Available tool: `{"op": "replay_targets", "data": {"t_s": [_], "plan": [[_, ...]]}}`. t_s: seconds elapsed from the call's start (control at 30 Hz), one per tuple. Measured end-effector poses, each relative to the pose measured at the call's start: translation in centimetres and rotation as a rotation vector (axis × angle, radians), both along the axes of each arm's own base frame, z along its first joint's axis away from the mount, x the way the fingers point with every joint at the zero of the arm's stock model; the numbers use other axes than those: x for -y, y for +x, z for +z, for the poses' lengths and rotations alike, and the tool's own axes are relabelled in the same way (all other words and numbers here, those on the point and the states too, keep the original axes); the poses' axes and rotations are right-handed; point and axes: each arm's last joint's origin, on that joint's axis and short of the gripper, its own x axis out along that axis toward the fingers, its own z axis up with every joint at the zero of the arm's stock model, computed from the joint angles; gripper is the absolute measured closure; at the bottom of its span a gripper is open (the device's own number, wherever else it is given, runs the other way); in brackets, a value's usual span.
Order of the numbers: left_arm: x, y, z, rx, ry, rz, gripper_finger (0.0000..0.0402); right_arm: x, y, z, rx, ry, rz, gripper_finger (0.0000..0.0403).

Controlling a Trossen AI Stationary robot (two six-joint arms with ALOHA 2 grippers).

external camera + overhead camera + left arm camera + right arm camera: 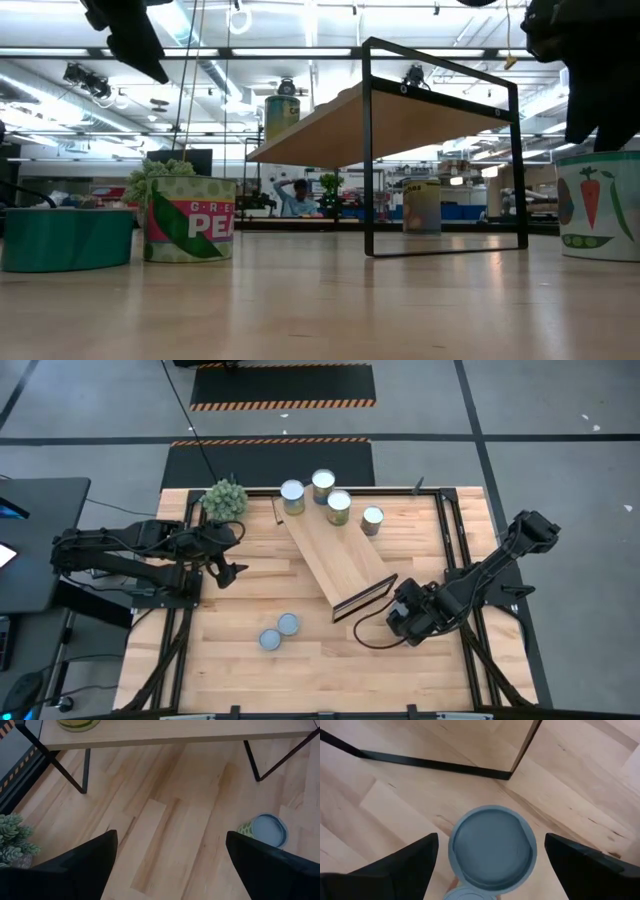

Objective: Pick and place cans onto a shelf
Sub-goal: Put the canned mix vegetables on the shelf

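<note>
Shelf (335, 555) lies slanted across the middle of the bench (240, 660), its dark frame end nearest my right gripper (395, 622). Four cans (331, 502) cluster at the far end: from above I read three as sitting on the board and one just off its right edge, but I cannot settle which are touching it. The low view shows one can (282, 115) up on the plank and another (422, 207) standing beneath it.

Two more cans (279, 632) stand side by side, touching or nearly so, on open bench near the front. There is free wood around them on every side, and a clear lane between them and the shelf frame.

My right gripper hangs over bench beside the frame end, its fingers (395, 870) spread wide and empty. Its wrist view looks straight down on a can (492, 850) centred between the fingers, with a second lid cut off at the picture's edge; the can's sides are hidden from there.

My left gripper (226, 555) waits over bare bench by the plant ball (224, 498), fingers wide apart, nothing held. Its wrist view catches one can (265, 831) on the bench, and the plant ball is half cut off.

Right arm blocks part of a large can (598, 205) in the low view.
</note>
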Motion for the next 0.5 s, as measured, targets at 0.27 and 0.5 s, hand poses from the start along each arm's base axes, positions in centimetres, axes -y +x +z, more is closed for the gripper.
{"op": "replay_targets", "data": {"t_s": [0.27, 0.5], "plan": [[0.0, 0.0, 0.0, 0.0, 0.0, 0.0, 0.0025, -0.4, 0.7, -1.3, -0.024, -0.018, -0.012, 0.0029], [0.0, 0.0, 0.0, 0.0, 0.0, 0.001, 0.0025, -1.0, 1.4, -3.1, -0.033, 0.012, -0.009, 0.0029]]}}
